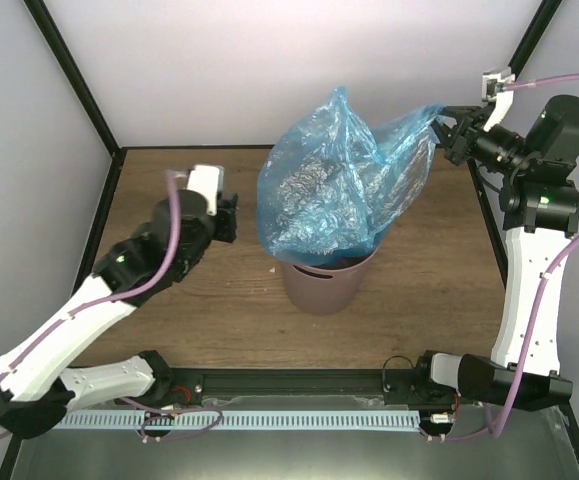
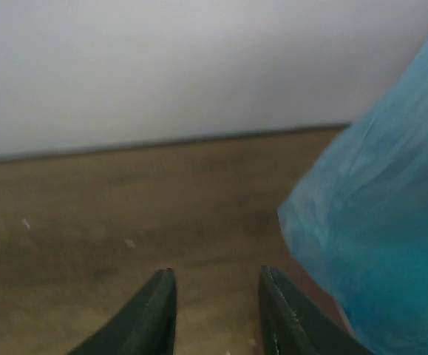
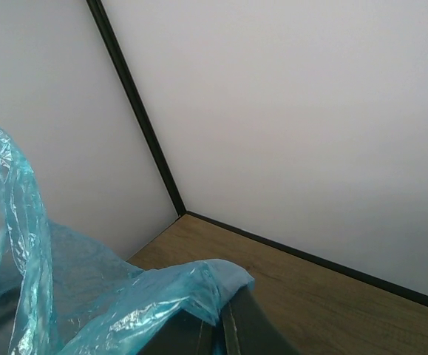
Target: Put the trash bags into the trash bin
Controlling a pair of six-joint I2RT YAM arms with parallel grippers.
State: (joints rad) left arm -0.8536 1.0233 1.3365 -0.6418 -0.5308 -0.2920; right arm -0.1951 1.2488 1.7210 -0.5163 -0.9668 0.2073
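The light-blue trash bag (image 1: 339, 180) stands puffed up with its lower part inside the mauve trash bin (image 1: 324, 285) at the table's middle. My right gripper (image 1: 447, 128) is shut on the bag's upper right corner and holds it raised; the wrist view shows the plastic (image 3: 125, 303) pinched between the closed fingers (image 3: 232, 329). My left gripper (image 1: 231, 217) is open and empty, high over the table just left of the bag. In the left wrist view the bag (image 2: 384, 244) fills the right side, beside the right fingertip (image 2: 273, 296).
The wooden table (image 1: 169, 180) is bounded by a black frame and white walls. Bare wood lies left of the bin and behind it.
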